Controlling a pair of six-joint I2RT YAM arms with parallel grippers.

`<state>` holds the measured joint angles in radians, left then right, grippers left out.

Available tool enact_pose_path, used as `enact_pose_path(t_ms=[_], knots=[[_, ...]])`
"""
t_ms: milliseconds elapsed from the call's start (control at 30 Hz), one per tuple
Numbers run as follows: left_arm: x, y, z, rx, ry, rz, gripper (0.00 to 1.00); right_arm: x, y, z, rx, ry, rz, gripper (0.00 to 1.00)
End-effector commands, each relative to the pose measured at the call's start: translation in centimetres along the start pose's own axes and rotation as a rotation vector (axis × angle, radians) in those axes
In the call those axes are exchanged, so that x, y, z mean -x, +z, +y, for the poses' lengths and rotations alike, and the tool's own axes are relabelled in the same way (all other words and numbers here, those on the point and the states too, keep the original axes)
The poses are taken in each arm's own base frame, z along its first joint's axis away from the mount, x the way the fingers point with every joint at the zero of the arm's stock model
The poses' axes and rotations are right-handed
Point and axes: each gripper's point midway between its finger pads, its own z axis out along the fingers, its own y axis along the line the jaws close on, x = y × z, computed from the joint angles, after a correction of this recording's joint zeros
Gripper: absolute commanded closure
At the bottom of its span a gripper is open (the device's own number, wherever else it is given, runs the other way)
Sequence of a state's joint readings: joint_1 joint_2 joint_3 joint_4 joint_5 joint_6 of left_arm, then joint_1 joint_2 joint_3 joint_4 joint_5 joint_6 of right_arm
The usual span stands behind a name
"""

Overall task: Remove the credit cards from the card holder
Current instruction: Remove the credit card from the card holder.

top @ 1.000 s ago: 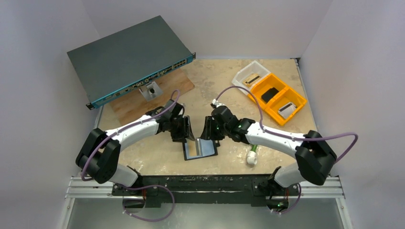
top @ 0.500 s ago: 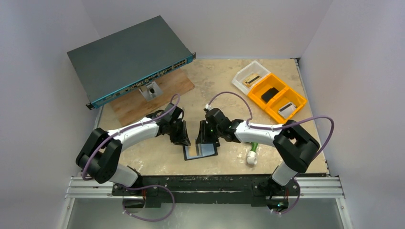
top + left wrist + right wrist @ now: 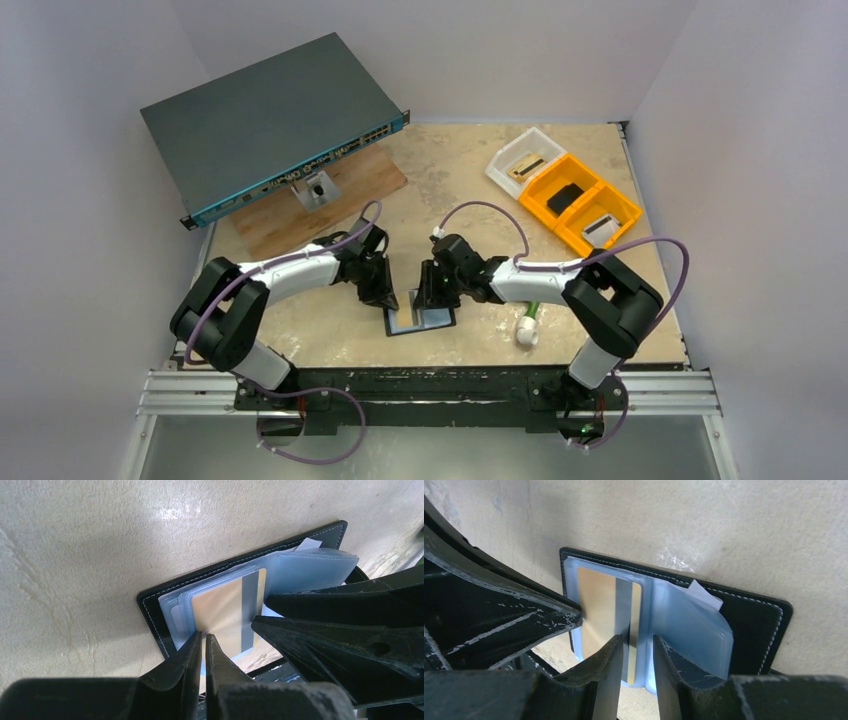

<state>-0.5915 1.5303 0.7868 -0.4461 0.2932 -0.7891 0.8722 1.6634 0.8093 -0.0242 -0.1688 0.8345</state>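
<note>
card holder (image 3: 769, 625) open flat on desk (image 3: 450, 170) | left fingers (image 3: 180, 670) pinched on gold credit card (image 3: 225, 610) edge | right fingers (image 3: 599, 675) slightly parted over clear sleeves (image 3: 694, 625)

Open card holder (image 3: 769, 625) flat on table (image 3: 724, 520), sleeved gold credit card (image 3: 599, 605) beneath right tool (image 3: 639, 647) tips.

Plain pale walls (image 3: 90, 230) on three sides: well out past the left gripper (image 3: 392, 300), well out past the right gripper (image 3: 425, 298), and far ahead of both. Beneath them, a beige, mottled, stone-like table (image 3: 450, 170), with a soft white glare just ahead of each. Ahead and outward of the left gripper, a brown wooden board (image 3: 265, 235). Behind both, a silvery metal rail (image 3: 430, 400) along the near edge.
</note>
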Motion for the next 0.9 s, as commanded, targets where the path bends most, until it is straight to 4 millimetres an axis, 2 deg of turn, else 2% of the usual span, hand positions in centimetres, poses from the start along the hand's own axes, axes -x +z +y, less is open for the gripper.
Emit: enact_pose_path(t_ms=[0,367,467,567,700,867], knots=[[-0.3,0.9,0.5,0.011,0.011,0.01,0.94,-0.6,0.7,0.5,0.045,0.009,0.02,0.71],[-0.7,2.2,0.7,0.04,0.0,0.033,0.96,-0.9,0.8,0.1,0.087,0.038,0.035,0.7],[-0.8,2.4,1.3,0.07,-0.012,0.034,0.97,-0.3,0.1,-0.4,0.144,0.081,0.024,0.69],[-1.0,2.6,1.7,0.083,-0.019,0.04,1.0,0.1,-0.8,-0.1,0.242,0.099,0.024,0.68],[-1.0,2.8,1.8,0.083,-0.022,0.042,1.0,-0.4,-1.1,0.6,0.328,0.117,0.051,0.68],[-1.1,2.9,2.1,0.098,-0.029,0.041,1.0,-0.5,-1.4,0.6,0.394,0.169,0.057,0.68]])
